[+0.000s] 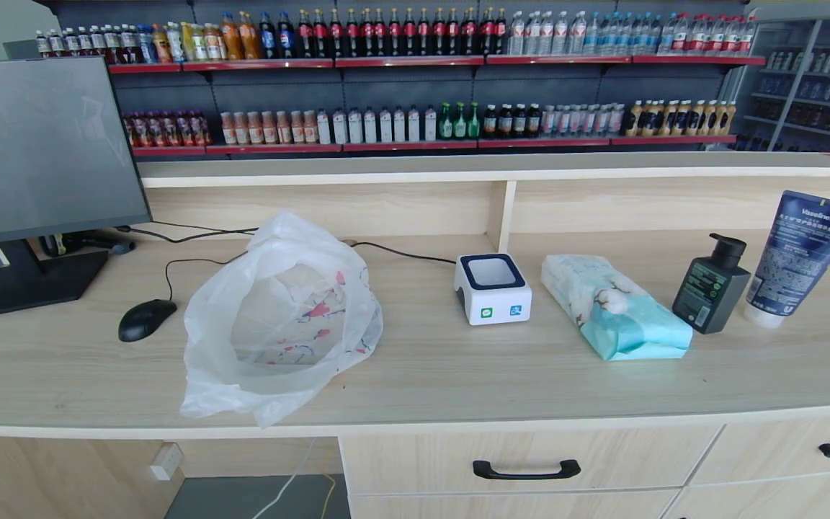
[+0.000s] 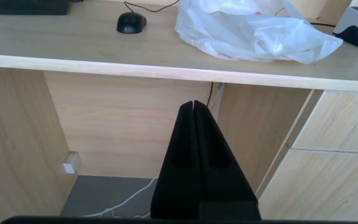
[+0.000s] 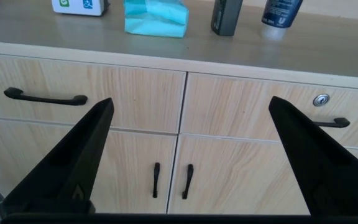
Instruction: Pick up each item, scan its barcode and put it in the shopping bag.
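Observation:
On the wooden counter (image 1: 422, 375) an open white shopping bag (image 1: 282, 317) lies left of centre. The small white barcode scanner (image 1: 492, 288) stands in the middle. To its right are a teal tissue pack (image 1: 613, 306), a dark pump bottle (image 1: 712, 285) and a blue tube (image 1: 800, 256) standing upright. My left gripper (image 2: 193, 106) is shut with nothing in it, held just above counter height in front of the edge near the bag (image 2: 253, 31). Also just above counter height, my right gripper (image 3: 191, 109) is open in front of the cabinet doors, with the tissue pack (image 3: 155, 15) and the pump bottle (image 3: 227, 15) beyond it.
A monitor (image 1: 40, 151) and a black mouse (image 1: 145, 318) with cables occupy the counter's left end. A raised wooden ledge (image 1: 501, 180) backs the counter, with drink shelves behind. Drawers with black handles (image 1: 527, 470) sit beneath. Bare counter lies in front of the scanner.

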You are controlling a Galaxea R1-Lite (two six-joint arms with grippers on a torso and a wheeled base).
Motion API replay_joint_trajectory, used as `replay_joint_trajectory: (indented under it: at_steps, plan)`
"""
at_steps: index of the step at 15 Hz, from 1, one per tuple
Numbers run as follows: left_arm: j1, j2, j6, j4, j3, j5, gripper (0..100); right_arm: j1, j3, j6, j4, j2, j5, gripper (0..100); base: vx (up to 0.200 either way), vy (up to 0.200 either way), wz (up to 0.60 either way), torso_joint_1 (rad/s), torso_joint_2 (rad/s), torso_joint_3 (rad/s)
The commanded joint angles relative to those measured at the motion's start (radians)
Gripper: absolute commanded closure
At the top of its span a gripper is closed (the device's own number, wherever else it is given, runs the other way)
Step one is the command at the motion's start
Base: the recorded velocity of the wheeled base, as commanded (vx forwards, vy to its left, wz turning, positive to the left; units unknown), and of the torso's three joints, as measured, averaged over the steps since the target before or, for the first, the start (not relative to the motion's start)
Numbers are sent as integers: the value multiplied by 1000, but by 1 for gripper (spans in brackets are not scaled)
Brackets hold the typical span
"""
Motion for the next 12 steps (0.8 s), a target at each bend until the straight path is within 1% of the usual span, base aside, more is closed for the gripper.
replay_joint_trajectory:
  at_steps: [1,11,12]
  plan:
    - [-2,0,-1,0,-1,0,100,-1,1,-3,0,0,3,0,0,0,0,0,0,0]
    - [0,0,-1,0,-1,0,100,-1,3,-5,-16,0,6,0,0,0,0,0,0,0]
    - [0,0,-1,0,-1,0,100,1,-94,-3,-98,15,9,0,0,0,0,0,0,0]
